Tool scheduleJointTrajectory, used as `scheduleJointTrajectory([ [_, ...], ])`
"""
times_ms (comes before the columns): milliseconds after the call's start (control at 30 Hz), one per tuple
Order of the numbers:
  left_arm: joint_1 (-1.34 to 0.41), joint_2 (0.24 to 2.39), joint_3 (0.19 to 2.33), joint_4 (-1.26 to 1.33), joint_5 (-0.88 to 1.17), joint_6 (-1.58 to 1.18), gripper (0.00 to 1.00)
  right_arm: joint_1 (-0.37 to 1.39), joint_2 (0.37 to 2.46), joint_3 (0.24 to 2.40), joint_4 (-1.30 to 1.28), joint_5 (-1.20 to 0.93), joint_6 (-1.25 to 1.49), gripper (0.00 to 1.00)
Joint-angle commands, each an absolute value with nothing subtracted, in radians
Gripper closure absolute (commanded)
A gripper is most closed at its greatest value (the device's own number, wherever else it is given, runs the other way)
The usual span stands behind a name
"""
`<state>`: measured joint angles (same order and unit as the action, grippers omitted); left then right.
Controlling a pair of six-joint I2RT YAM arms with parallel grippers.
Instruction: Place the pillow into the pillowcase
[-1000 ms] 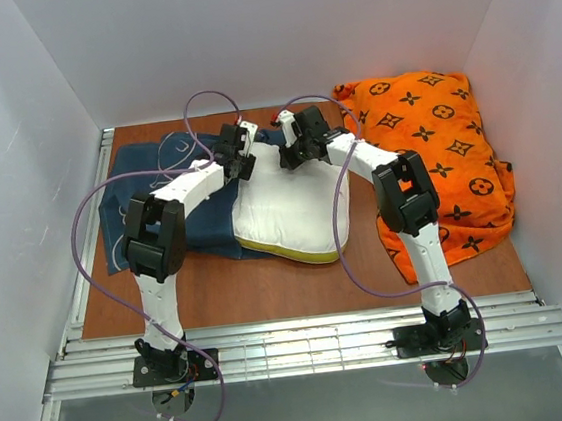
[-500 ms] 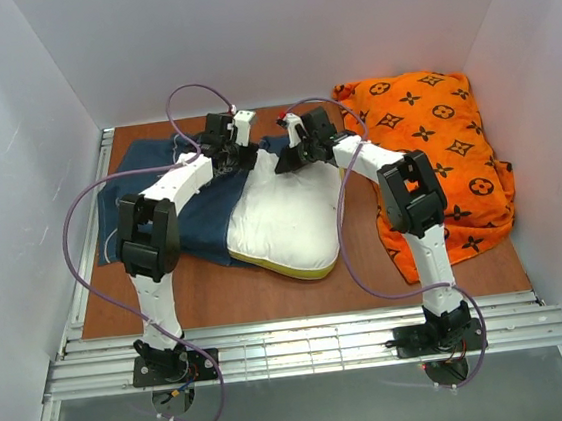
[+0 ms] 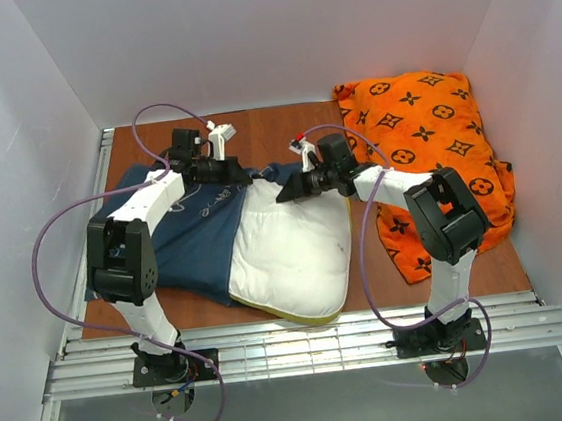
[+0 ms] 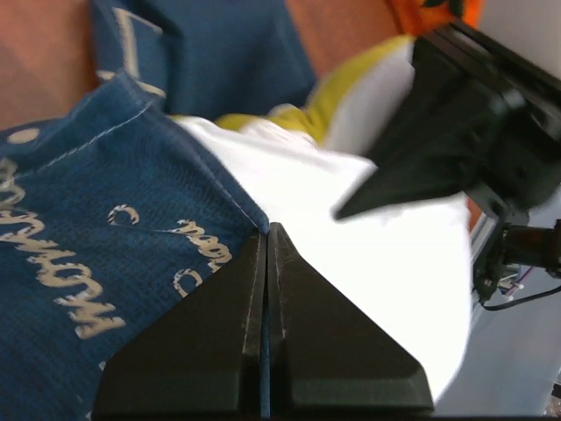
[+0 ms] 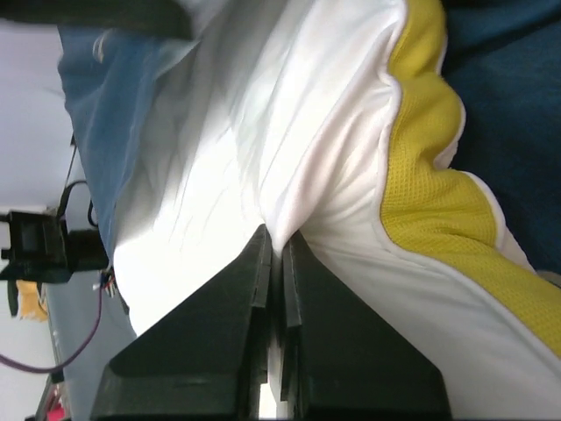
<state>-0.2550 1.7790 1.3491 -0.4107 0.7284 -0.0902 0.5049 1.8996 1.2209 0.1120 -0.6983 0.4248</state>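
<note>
The white pillow (image 3: 290, 250) with a yellow edge band lies in the middle of the table. Its left side sits under the edge of the navy pillowcase (image 3: 189, 240). My left gripper (image 3: 240, 175) is shut on the pillowcase's hem (image 4: 254, 219) at the pillow's far left corner. My right gripper (image 3: 286, 194) is shut on a pinch of the pillow's white fabric (image 5: 285, 224) near the yellow band (image 5: 429, 193). In the left wrist view the right gripper (image 4: 386, 189) shows just past the pillow (image 4: 351, 254).
An orange cloth with dark monograms (image 3: 436, 154) lies at the right, under the right arm's elbow. White walls close in the brown table (image 3: 273, 131) on three sides. Purple cables loop over both arms.
Both grippers have drawn back toward the near edge. The pillow has slid nearer with them, and the pillowcase has spread out to the left and over the pillow's left side.
</note>
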Motion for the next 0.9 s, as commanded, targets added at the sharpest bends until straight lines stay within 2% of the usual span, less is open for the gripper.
scheduleJointTrajectory([
  [0,-0.245,1.833,1.359,-0.452,0.733,-0.023,1.00,0.612,1.838,1.169,0.265,-0.785,0.469,0.99],
  [67,-0.242,1.899,1.425,-0.454,0.675,-0.005,1.00,0.653,1.850,1.184,0.265,-0.776,0.469,0.99],
  [167,-0.235,1.957,1.543,-0.480,0.734,0.046,1.00,0.666,1.893,1.256,0.262,-0.810,0.492,0.99],
  [267,-0.235,1.979,1.608,-0.517,0.813,0.115,1.00,0.632,1.859,1.264,0.252,-0.856,0.489,0.70],
  [300,-0.235,1.965,1.609,-0.523,0.813,0.155,1.00,0.611,1.841,1.255,0.252,-0.857,0.488,0.49],
  [367,-0.227,1.948,1.592,-0.551,0.837,0.218,1.00,0.517,1.798,1.249,0.245,-0.856,0.473,0.30],
  [400,-0.226,1.936,1.582,-0.558,0.835,0.247,1.00,0.481,1.793,1.259,0.236,-0.827,0.431,0.15],
  [467,-0.227,1.908,1.546,-0.560,0.825,0.316,1.00,0.408,1.830,1.374,0.098,-0.710,0.317,0.12],
  [500,-0.226,1.905,1.540,-0.560,0.828,0.331,1.00,0.402,1.859,1.431,0.013,-0.651,0.161,0.12],
  [567,-0.227,1.904,1.540,-0.563,0.831,0.356,1.00,0.403,1.970,1.581,-0.131,-0.551,0.071,0.13],
  [767,-0.227,1.936,1.604,-0.569,0.798,0.388,1.00,0.410,2.238,1.834,-0.317,-0.440,-0.110,0.05],
  [867,-0.227,1.956,1.635,-0.572,0.790,0.393,1.00,0.411,2.299,1.885,-0.356,-0.484,-0.164,0.03],
])
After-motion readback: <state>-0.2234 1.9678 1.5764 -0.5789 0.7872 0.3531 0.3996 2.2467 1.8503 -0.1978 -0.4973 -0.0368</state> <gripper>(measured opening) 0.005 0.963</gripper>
